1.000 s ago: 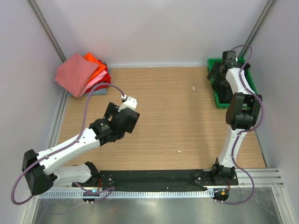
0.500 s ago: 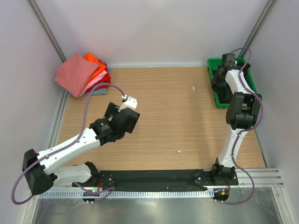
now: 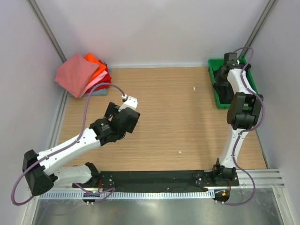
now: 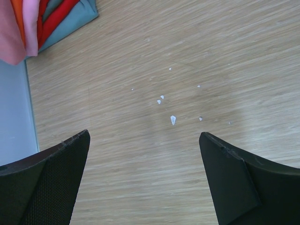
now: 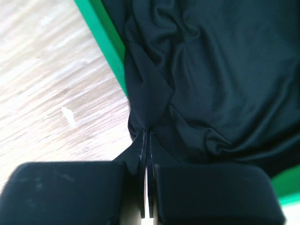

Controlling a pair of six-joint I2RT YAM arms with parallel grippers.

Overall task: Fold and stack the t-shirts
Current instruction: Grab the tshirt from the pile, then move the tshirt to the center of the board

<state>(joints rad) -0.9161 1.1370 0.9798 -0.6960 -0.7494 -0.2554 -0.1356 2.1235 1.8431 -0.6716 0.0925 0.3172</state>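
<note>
Now your right gripper (image 5: 146, 137) is at the far right corner of the table (image 3: 164, 108), down at the green tray (image 5: 100, 33). Its jaws are pressed together with almost no gap. A thin fold of the black t-shirt (image 5: 225, 61) is pinched between the fingertips. The rest of that shirt lies crumpled in the tray, with creases running toward the pinch. The held fold sits at the tray's near left rim, where black cloth spills over the green edge toward the wood. From the top camera the right arm reaches straight out from its base and bends down over the tray (image 3: 250, 75), hiding most of the shirt.

Your left gripper (image 4: 144, 136) hangs above bare wood in the left half of the table. Its jaws stand wide apart and hold nothing. Between the two black fingers you see only wood grain and a few white specks (image 4: 173, 120).

Well apart from both grippers, the stack of folded t-shirts (image 3: 84, 75) sits in the far left corner. A salmon-pink shirt (image 3: 74, 72) lies on top, turned at an angle. Orange (image 3: 93, 59), red (image 3: 105, 74) and pale pink (image 3: 96, 81) edges show beneath it. A blue-grey cloth (image 4: 77, 19) lies at the bottom of the pile, against the wood.
</note>
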